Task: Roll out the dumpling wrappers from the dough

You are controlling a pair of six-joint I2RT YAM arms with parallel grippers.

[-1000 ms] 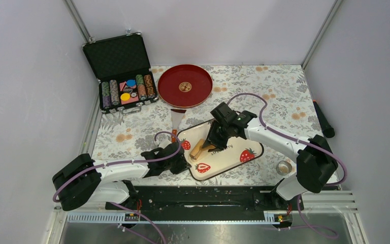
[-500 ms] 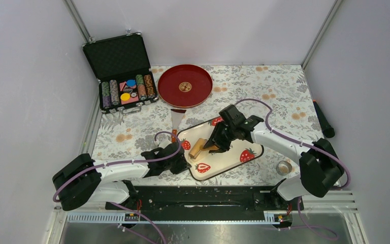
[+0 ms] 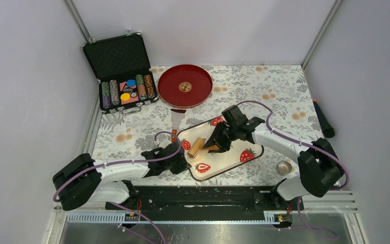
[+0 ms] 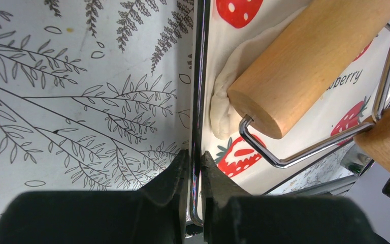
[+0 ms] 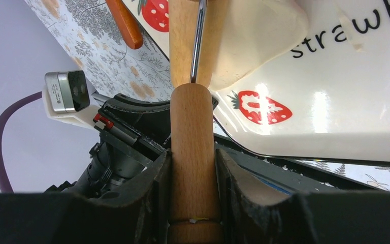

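While the task stands at the rolling stage, the holdings are as follows.

1. Strawberry-print tray [image 3: 233, 162]: lies on the floral tablecloth [image 3: 274, 96] between the two arms.
2. Dough [image 4: 223, 109]: a pale, partly flattened sheet on the tray's left portion, close to the rim. It is pinned under the wooden roller drum [image 4: 310, 56] and bulges out past the drum's near end.
3. Left gripper [image 4: 195, 157]: fingers pinched together on the tray's rim, just beside the dough. I judge it to be steadying the tray.
4. Right gripper [image 5: 192, 162]: clamped on the roller's wooden handle [image 5: 192, 127].
5. Governing relation: the dough lies straight ahead of the right claw, beyond the handle's tip and the wire frame [image 4: 310, 150]. The drum's long axis runs obliquely across the tray. The left arm is nearer the dough, but the right arm holds the tool, so any stroke likely falls to the right arm.
6. No cut wrappers are visible.
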